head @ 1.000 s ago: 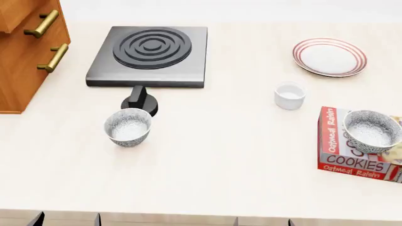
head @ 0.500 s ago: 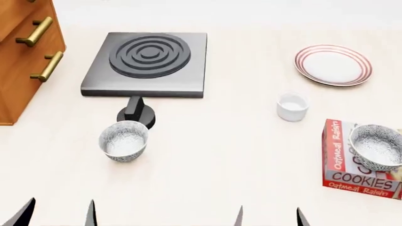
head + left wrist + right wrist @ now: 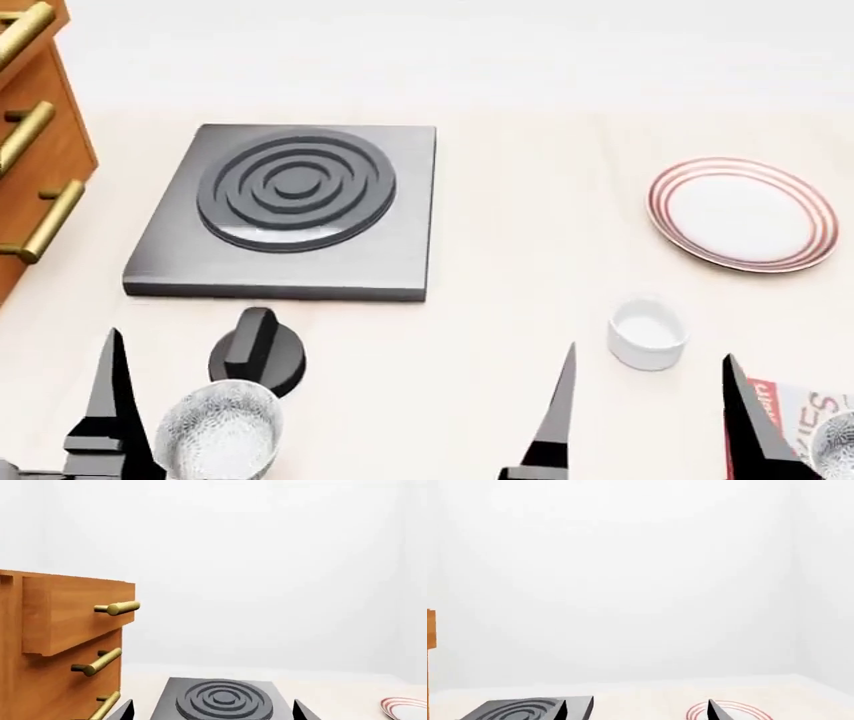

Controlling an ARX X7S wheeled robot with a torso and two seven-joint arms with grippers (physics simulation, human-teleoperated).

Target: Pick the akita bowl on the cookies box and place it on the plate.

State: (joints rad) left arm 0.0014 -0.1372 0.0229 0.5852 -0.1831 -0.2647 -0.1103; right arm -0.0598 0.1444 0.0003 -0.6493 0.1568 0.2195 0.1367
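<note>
Only a sliver of the speckled akita bowl (image 3: 841,447) shows at the head view's lower right corner, sitting on the red-and-white cookies box (image 3: 798,412), which is mostly cut off. The white plate (image 3: 743,213) with red rings lies at the far right; its edge also shows in both wrist views (image 3: 407,707) (image 3: 730,711). My right gripper (image 3: 651,352) (image 3: 636,705) is open and holds nothing, left of the box. My left gripper (image 3: 212,707) is open too; one finger (image 3: 110,400) shows beside a look-alike speckled bowl (image 3: 218,435) on the table.
A dark stove plate (image 3: 294,205) lies at the back left with a black knob (image 3: 256,355) in front. A small white cup (image 3: 647,333) stands between plate and box. A wooden drawer cabinet (image 3: 34,150) with brass handles borders the left.
The head view has shifted, so everything has slid down the frame. The cookies box and its bowl are now nearly out of view. The gripper fingers reach higher into the picture.
</note>
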